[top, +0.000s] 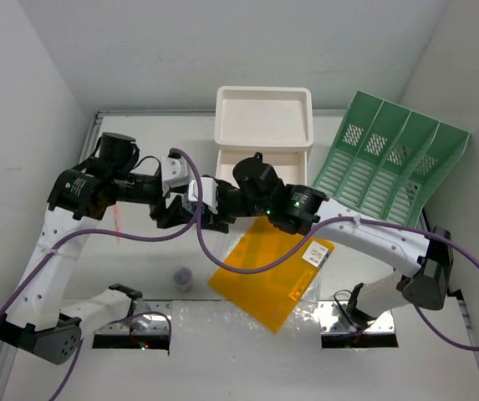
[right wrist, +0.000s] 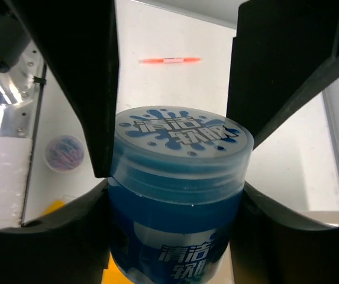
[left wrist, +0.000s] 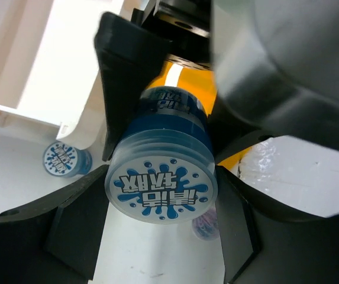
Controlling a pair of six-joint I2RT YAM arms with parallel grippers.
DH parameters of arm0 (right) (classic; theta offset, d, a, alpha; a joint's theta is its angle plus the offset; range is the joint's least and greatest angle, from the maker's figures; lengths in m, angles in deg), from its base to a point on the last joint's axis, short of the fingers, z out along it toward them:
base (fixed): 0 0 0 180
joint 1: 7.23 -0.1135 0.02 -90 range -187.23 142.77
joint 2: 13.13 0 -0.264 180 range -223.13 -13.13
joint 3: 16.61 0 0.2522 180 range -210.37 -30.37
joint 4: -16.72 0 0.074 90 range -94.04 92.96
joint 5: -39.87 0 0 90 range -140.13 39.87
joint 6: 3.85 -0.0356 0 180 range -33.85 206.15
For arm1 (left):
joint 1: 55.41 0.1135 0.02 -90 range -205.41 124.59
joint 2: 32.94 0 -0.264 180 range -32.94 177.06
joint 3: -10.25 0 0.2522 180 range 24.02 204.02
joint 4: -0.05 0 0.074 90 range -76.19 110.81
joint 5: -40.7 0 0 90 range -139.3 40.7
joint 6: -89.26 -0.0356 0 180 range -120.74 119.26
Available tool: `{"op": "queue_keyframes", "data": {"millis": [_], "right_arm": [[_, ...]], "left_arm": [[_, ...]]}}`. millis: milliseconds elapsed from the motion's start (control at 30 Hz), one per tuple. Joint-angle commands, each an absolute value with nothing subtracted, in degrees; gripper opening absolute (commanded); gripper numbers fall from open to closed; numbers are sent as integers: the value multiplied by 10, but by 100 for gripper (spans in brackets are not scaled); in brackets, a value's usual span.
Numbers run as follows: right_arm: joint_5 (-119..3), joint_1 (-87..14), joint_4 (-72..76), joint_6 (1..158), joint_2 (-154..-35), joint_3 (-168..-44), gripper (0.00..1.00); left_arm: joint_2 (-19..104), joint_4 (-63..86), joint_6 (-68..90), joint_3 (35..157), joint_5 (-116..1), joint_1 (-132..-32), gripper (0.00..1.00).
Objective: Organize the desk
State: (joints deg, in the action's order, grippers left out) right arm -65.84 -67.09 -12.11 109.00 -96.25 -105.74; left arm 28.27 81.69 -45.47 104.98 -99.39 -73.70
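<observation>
A blue jar (right wrist: 175,195) with a splash-printed lid (left wrist: 160,186) hangs in the air above the white desk (top: 139,259), caught between both arms near the middle of the top view. My left gripper (left wrist: 160,189) is shut on the lid end, with a finger (left wrist: 74,231) on each side of it. From the opposite side, my right gripper (right wrist: 175,201) is shut on the jar's body, its fingers (right wrist: 51,236) pressed against both sides. The two grippers (top: 172,209) (top: 210,209) meet nose to nose and nearly hide the jar from above.
A white drawer box (top: 263,125) stands at the back with a green file rack (top: 389,159) to its right. An orange folder (top: 272,271) lies under the right arm. A small cup of paper clips (top: 182,276), a red pen (right wrist: 169,60) and a second blue jar (left wrist: 65,160) rest on the desk.
</observation>
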Motion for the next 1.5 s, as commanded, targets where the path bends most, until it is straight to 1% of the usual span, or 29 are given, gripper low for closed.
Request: {"op": "queue_keyframes", "data": {"millis": [0, 67, 100, 133, 167, 200, 233, 300, 333, 367, 433, 567, 633, 733, 800, 833, 867, 933, 967, 1000, 1067, 1100, 1167, 1300, 1367, 1467], "right_arm": [[-643, -673, -85, 1084, -957, -1077, 39], [-629, -673, -88, 1081, -955, -1078, 19], [-609, -673, -93, 1079, -954, -1079, 2], [-595, -673, -98, 1077, -954, -1081, 0], [-581, -673, -114, 1076, -951, -1084, 0], [-542, -673, -126, 1076, -950, -1090, 0], [-517, -673, -140, 1079, -949, -1096, 0], [-461, -672, -194, 1089, -946, -1115, 0], [-403, -670, -213, 1093, -944, -1121, 0], [-385, -660, -256, 1095, -943, -1135, 0], [-348, -641, -295, 1091, -936, -1147, 0], [-290, -581, -357, 1107, -935, -1169, 0], [-283, -553, -368, 1129, -944, -1176, 0], [-260, -534, -374, 1156, -971, -1181, 0], [-234, -528, -385, 1173, -986, -1191, 3], [-234, -521, -397, 1176, -998, -1201, 7], [-233, -518, -402, 1180, -1003, -1205, 19], [-234, -517, -412, 1186, -1012, -1212, 36], [-235, -516, -412, 1187, -1013, -1213, 51], [-234, -517, -412, 1188, -1014, -1213, 57], [-232, -516, -411, 1186, -1013, -1215, 67], [-228, -515, -411, 1185, -1013, -1218, 75], [-225, -515, -411, 1184, -1010, -1219, 79], [-224, -514, -403, 1182, -999, -1217, 94], [-226, -514, -400, 1182, -994, -1218, 96], [-228, -514, -397, 1177, -987, -1219, 96]], "left_arm": [[274, 770, -454, 1055, -1029, -736, 0], [272, 763, -453, 1050, -1024, -736, 0], [272, 756, -443, 1047, -1015, -736, 1], [271, 751, -437, 1044, -1010, -736, 29], [272, 747, -433, 1041, -1004, -736, 55], [272, 737, -421, 1040, -991, -737, 85], [272, 733, -414, 1039, -984, -736, 99], [273, 726, -399, 1047, -963, -736, 100], [274, 724, -392, 1052, -954, -736, 100], [273, 710, -381, 1056, -943, -735, 100], [271, 693, -339, 1064, -906, -735, 100], [280, 648, -289, 1066, -842, -734, 99], [286, 630, -271, 1058, -823, -735, 100], [291, 620, -267, 1040, -810, -735, 100], [292, 615, -267, 1031, -802, -735, 100], [290, 615, -267, 1023, -800, -735, 100], [289, 615, -270, 1020, -794, -735, 100], [287, 618, -274, 1010, -790, -735, 100], [286, 619, -278, 1007, -787, -735, 99], [286, 620, -280, 1004, -785, -735, 100], [287, 620, -284, 996, -776, -735, 100], [288, 619, -285, 994, -773, -735, 100], [289, 619, -287, 987, -766, -735, 100], [299, 633, -304, 978, -769, -735, 100], [305, 643, -316, 972, -764, -734, 100], [324, 641, -317, 961, -749, -732, 100]]}}
